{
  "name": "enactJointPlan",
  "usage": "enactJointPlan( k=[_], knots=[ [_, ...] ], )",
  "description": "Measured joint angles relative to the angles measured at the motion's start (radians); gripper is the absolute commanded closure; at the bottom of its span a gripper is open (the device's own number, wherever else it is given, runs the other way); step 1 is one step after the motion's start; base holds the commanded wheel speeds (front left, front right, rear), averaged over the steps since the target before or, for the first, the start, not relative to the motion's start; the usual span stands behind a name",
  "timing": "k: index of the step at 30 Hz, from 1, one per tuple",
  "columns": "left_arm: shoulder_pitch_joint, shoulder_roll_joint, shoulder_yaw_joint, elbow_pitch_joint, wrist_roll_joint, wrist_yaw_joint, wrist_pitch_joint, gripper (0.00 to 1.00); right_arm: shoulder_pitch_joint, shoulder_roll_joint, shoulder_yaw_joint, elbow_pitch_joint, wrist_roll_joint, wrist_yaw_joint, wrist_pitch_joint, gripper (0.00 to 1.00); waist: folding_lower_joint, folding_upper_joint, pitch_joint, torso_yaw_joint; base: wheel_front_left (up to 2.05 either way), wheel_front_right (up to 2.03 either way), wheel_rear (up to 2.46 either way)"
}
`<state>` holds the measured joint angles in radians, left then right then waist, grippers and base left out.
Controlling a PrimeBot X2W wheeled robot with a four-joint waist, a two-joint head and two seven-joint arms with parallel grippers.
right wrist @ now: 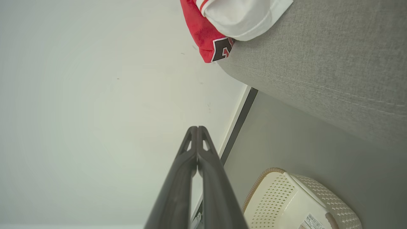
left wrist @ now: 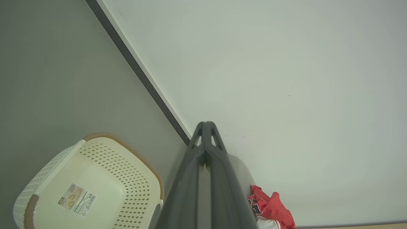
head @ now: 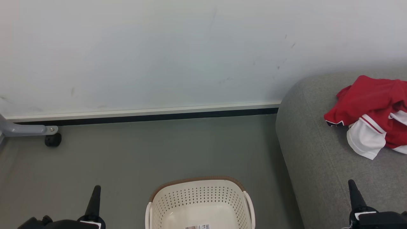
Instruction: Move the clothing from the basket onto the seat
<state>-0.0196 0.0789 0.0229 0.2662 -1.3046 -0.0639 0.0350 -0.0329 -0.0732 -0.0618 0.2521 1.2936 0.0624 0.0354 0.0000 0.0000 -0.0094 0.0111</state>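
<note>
The wall (head: 159, 47) rises beyond the basket (head: 197, 194), and the floor (head: 127, 152) spreads all round it. The sofa (head: 318, 152) stands just right of the basket, with a strip of floor between them. The basket itself sits low and central. The left wrist view looks into it and shows a bare bottom with a label (left wrist: 76, 198) stuck there and no cloth. The clothing (head: 372, 101) lies in a red and white heap on the sofa, well apart from the basket, to its right and farther back. The left gripper (head: 95, 194) hangs left of the basket and the right gripper (head: 353, 187) to its right, over the sofa's front. In each wrist view the two fingers press together with nothing between them. A grey leg on a castor (head: 52, 140) stands far left of the basket, by the wall.

The move looks done, so the step in hand is probably a last check.

- Look over the basket's near side, which the head view cuts off, before calling it empty.
- In the right wrist view a red fold with a black and white number juts past the sofa's rounded edge on the wall side. If it seems likely to slide, push it inward with closed fingers.
- Keep both arms clear of the basket's rim, which would tip easily.
</note>
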Motion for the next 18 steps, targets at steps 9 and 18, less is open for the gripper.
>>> enactJointPlan(
  k=[9,18],
  knots=[
    [-0.022,-0.016,0.028,0.012,-0.116,-0.026,0.032,1.00,-0.022,0.012,-0.029,0.018,0.122,0.024,0.029,1.00,0.0000,0.0000,0.005,-0.005,0.00,0.00,0.00],
    [-0.046,-0.028,0.059,0.025,-0.248,-0.051,0.066,1.00,-0.045,0.024,-0.061,0.039,0.255,0.048,0.066,1.00,0.0000,0.0000,0.010,-0.010,0.00,0.00,0.00]
  ],
)
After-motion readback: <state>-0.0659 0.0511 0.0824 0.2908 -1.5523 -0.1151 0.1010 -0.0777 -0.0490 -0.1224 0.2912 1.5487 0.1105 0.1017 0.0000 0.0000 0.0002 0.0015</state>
